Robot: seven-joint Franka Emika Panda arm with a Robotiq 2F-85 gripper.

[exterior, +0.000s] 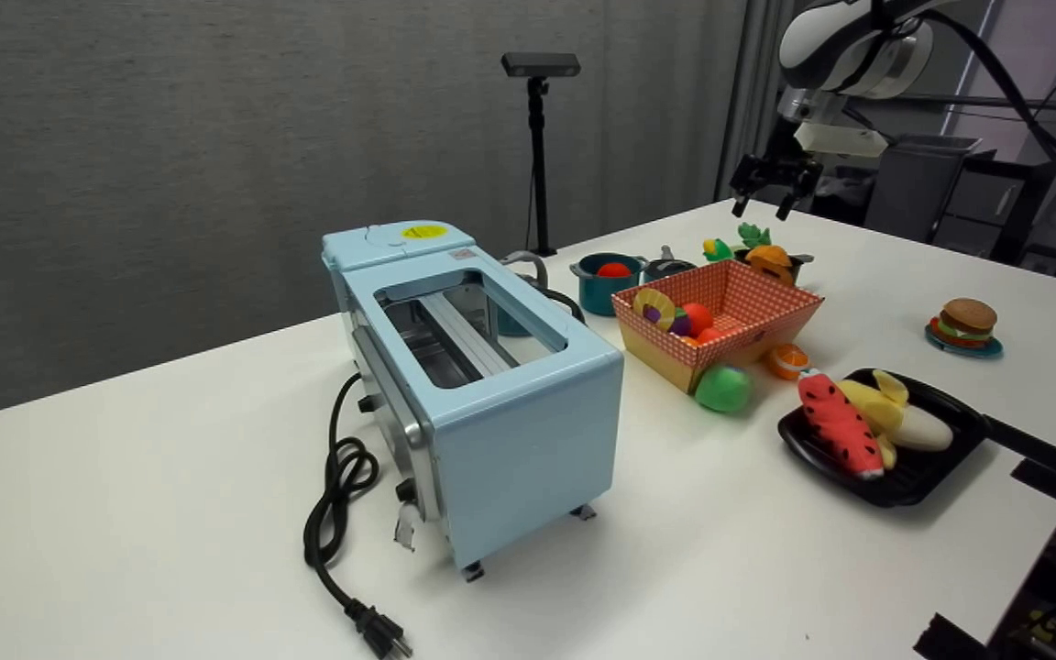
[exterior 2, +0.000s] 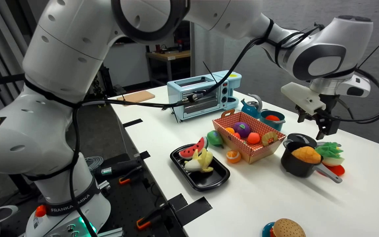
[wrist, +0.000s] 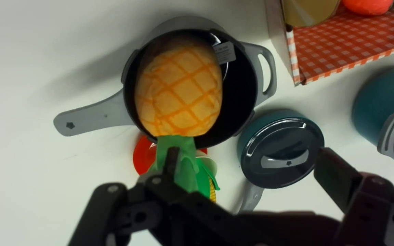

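The gripper (exterior 2: 310, 127) hangs above the worktop (exterior 2: 248, 197), its jaws spread wide with nothing between them; both exterior views show a gap between its tips and the things below. Nearest to it is the black pot (exterior 2: 293, 166), which has a long grey handle on one side and a short loop handle opposite. The toy pineapple (wrist: 180, 89) sits inside that pot, taking up most of the opening, its green crown (wrist: 185, 145) leaning out over the pot's rim. Just beside the pot, partly covered by the crown, lies a red dish (wrist: 144, 155), and a toy corn cob (wrist: 213, 193) shows there in part.

A lidded pan (wrist: 286, 147) stands just beside the pot; farther from the pot comes a teal pan (exterior 2: 270, 125) holding a red ball (exterior 2: 272, 118). Near the pot's loop handle is a red-checked basket (exterior 2: 263, 154), with a purple piece (exterior 2: 242, 129) and a fruit slice (exterior 2: 269, 139) among its contents. An orange half (exterior 2: 233, 156) lies nearer the pot than the green toy (exterior 2: 214, 138). Well apart from the pot are a black tray (exterior 2: 209, 180) bearing a watermelon slice (exterior 2: 193, 148) and a banana (exterior 2: 199, 162), a toy burger (exterior: 968, 316) on a blue plate (exterior: 994, 350), and, farthest from the pot among these, a pale blue toaster oven (exterior: 528, 458).
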